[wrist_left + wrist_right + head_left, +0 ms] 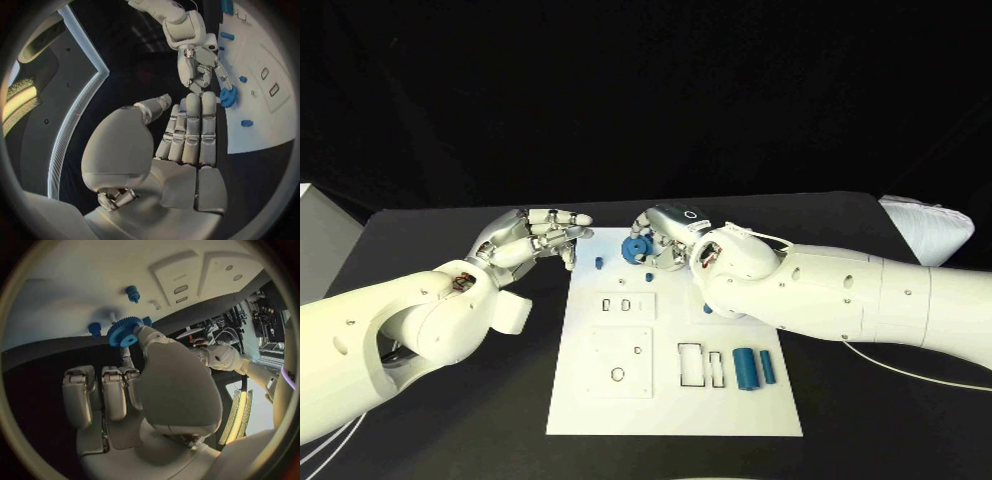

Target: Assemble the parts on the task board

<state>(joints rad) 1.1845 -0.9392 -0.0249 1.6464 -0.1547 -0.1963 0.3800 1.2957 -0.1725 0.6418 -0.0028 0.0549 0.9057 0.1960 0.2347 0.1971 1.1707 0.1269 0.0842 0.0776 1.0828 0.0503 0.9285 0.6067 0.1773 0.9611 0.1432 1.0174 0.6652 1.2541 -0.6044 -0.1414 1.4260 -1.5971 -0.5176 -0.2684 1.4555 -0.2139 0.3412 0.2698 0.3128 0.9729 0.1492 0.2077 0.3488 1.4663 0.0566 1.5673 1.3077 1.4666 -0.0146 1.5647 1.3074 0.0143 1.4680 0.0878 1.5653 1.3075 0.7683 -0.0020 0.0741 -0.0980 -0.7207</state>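
Note:
The white task board [589, 400] lies in the middle of the black table. Over its far end my right hand [672, 232] pinches a blue gear [636, 247] between thumb and a finger; the right wrist view shows the gear [125, 332] close above the board [75, 280]. Two small blue pegs [599, 262] [651, 277] stand on the board near the gear. My left hand [538, 235] hovers by the board's far left corner, fingers extended, holding nothing. From the left wrist, the left hand [187, 135] faces the right hand [199, 62] and the gear [228, 96].
A blue cylinder [744, 368] [767, 368] and a thinner blue piece [717, 368] lie at the board's near right beside a rectangular slot [689, 364]. Raised white plates with slots [620, 362] sit on the board's left half. A white object [930, 225] lies at the table's far right.

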